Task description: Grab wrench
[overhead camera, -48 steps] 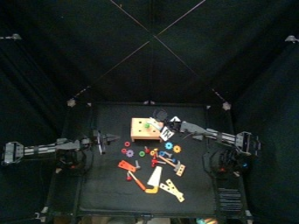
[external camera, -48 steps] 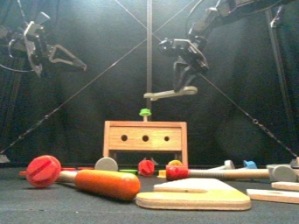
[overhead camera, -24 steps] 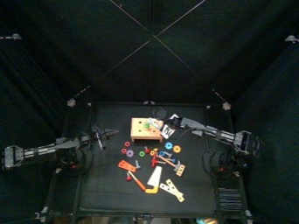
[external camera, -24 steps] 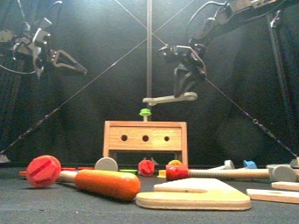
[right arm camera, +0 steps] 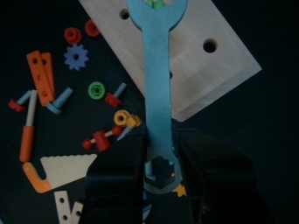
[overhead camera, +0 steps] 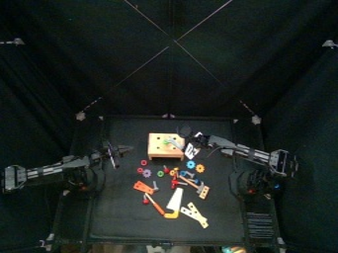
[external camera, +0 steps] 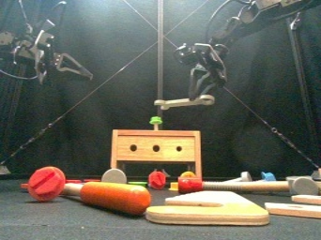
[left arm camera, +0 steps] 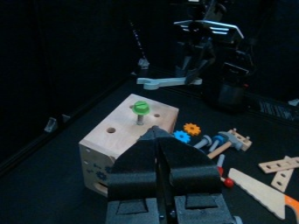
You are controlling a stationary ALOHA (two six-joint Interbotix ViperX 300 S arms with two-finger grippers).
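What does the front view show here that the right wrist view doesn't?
Only the front view shows the right gripper holding the wrench level in the air above the wooden block, plus the left arm raised at the side and the orange-handled screwdriver in the foreground. Only the right wrist view shows the purple gear on the table. Both show the wrench, the block and the green bolt in its top.
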